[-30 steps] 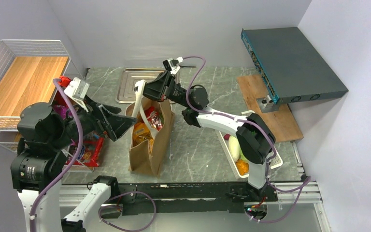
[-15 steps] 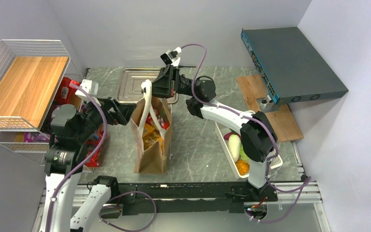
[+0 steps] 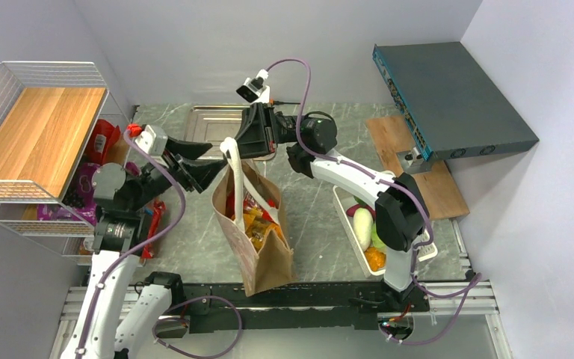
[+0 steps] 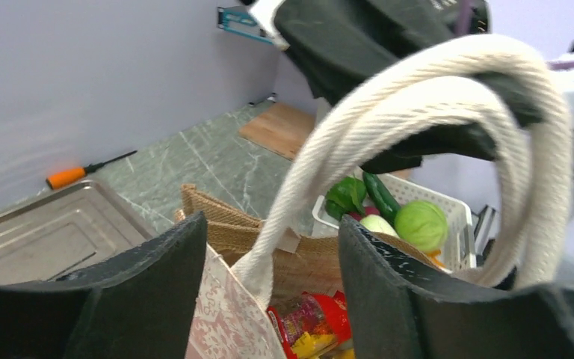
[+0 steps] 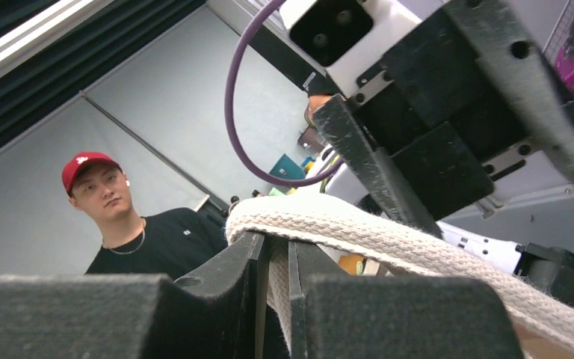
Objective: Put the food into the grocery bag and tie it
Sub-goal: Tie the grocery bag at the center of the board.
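Observation:
The brown paper grocery bag (image 3: 265,254) hangs tilted above the table by its white loop handles (image 3: 232,153). Shiny red and orange snack packets (image 3: 250,217) show inside it. My right gripper (image 3: 241,142) is shut on the handle strap; in the right wrist view (image 5: 275,269) the strap (image 5: 389,239) is pinched between the jaws. My left gripper (image 3: 208,168) is open just left of the handles. In the left wrist view (image 4: 273,284) the handle loop (image 4: 389,97) runs between the open fingers, above the packets (image 4: 318,321). More food, with a light green vegetable (image 3: 362,228), lies in the white basket.
The white basket (image 3: 426,250) stands right of the bag. A metal tray (image 3: 213,123) lies at the back. A wire shelf (image 3: 37,127) with packets (image 3: 153,221) below it stands at the left. A blue-grey box (image 3: 448,97) sits high above a wooden board (image 3: 426,179).
The right gripper has raised the handles, lifting the bag off the table; its body swung toward the near edge. The left gripper moved down and right to the handles.

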